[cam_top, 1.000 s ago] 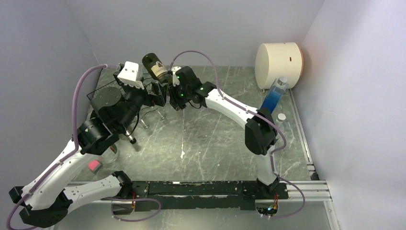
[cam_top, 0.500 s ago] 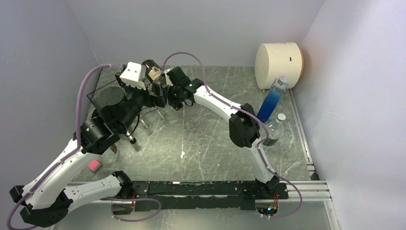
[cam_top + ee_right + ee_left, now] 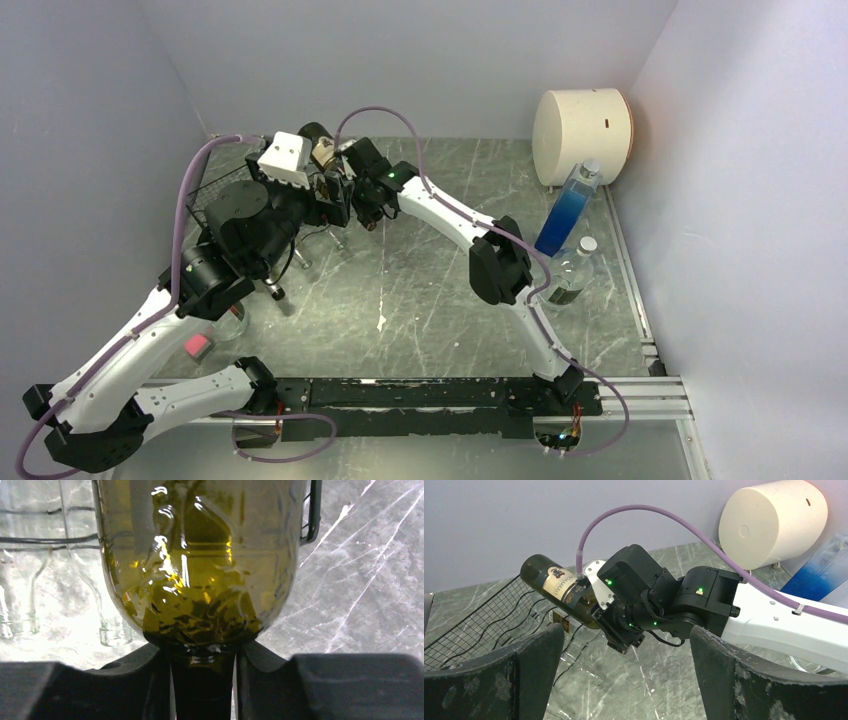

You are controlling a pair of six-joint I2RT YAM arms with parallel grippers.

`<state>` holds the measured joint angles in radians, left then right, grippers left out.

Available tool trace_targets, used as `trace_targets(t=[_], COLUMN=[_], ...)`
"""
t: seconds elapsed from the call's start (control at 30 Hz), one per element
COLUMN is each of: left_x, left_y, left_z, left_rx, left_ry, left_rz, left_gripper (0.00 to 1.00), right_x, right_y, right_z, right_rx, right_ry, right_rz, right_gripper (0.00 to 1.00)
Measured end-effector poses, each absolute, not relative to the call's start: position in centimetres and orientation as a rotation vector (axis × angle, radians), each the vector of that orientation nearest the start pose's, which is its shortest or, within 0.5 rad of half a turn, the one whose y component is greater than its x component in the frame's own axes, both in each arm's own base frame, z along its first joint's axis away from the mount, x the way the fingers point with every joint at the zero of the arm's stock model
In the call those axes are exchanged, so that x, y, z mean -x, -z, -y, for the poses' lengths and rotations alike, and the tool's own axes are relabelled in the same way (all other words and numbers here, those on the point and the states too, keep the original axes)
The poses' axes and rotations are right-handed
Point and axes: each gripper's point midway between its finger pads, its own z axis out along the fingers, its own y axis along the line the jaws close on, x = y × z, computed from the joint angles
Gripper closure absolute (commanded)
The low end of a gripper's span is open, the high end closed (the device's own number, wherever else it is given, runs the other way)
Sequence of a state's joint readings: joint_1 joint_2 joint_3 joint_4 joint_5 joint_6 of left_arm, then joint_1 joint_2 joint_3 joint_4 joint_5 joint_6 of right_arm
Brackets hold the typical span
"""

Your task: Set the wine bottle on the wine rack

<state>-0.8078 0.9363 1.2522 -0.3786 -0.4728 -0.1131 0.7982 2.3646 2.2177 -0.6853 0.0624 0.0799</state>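
Observation:
The wine bottle (image 3: 555, 586) is green glass with a cream label. It lies tilted, base toward the back left, over the edge of the wine rack (image 3: 476, 625), a black wire mesh. My right gripper (image 3: 604, 617) is opening around its neck. In the right wrist view the neck (image 3: 202, 685) sits loose between the dark pads (image 3: 142, 677), with the bottle's shoulder (image 3: 200, 570) filling the frame. From above, the bottle (image 3: 319, 145) is at the back left and my left arm hides most of the rack (image 3: 212, 183). My left gripper (image 3: 626, 680) stands open and empty just in front of them.
A cream cylinder (image 3: 582, 135) sits at the back right, with a blue bottle (image 3: 565, 213) and a clear plastic bottle (image 3: 571, 272) leaning near it. Clear glass bottles (image 3: 107, 625) lie by the rack. A pink object (image 3: 197, 346) lies near the left arm's base.
My right arm has lowered the bottle toward the rack and turned it a little. The left wrist has shifted a little to the right.

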Motion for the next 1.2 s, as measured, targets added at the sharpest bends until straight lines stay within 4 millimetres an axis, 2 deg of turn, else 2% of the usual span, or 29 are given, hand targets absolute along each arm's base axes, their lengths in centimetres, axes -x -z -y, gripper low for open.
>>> trace_targets(t=[0.2,0.33,0.43,0.57,0.73,0.83,0.97,1.03,1.1,1.2], left_x=[-26.9,-27.1,-27.2,-27.3,-27.2,-26.9,-26.4,-26.2,-25.9,-25.5], left_y=[-39.9,-39.6,-39.4,-39.1,-39.5,-39.9,-40.5,-40.8,-41.2,-41.6], left_z=[17.1,17.2,17.3,17.3,17.2,17.1,16.9,16.7,16.6,16.6], left_rx=[-0.206,-0.209,-0.211,-0.211,-0.204,-0.196,-0.194,-0.193,-0.191,-0.196], left_ry=[0.307,0.3,0.297,0.294,0.302,0.314,0.337,0.346,0.356,0.383], left_rz=[-1.638,-1.647,-1.653,-1.662,-1.658,-1.649,-1.631,-1.622,-1.612,-1.591], left_gripper=[0.0,0.01,0.01,0.01,0.01,0.01,0.01,0.01,0.01,0.01], right_x=[-43.8,-44.5,-44.8,-45.1,-44.3,-43.0,-41.3,-40.3,-39.4,-38.0], right_y=[-12.8,-13.5,-13.7,-13.7,-14.7,-17.3,-23.3,-26.8,-29.2,-31.0], right_z=[-43.1,-43.4,-43.5,-43.6,-42.9,-41.5,-39.1,-37.2,-35.4,-31.8], right_rx=[0.806,0.79,0.783,0.768,0.728,0.686,0.594,0.53,0.474,0.383], right_ry=[-0.322,-0.321,-0.32,-0.327,-0.365,-0.414,-0.477,-0.491,-0.481,-0.416], right_rz=[-2.195,-2.155,-2.145,-2.133,-2.134,-2.107,-2.0,-1.928,-1.877,-1.841], right_gripper=[0.43,0.38,0.33,0.2,0.14,0.14,0.14,0.14,0.14,0.14])
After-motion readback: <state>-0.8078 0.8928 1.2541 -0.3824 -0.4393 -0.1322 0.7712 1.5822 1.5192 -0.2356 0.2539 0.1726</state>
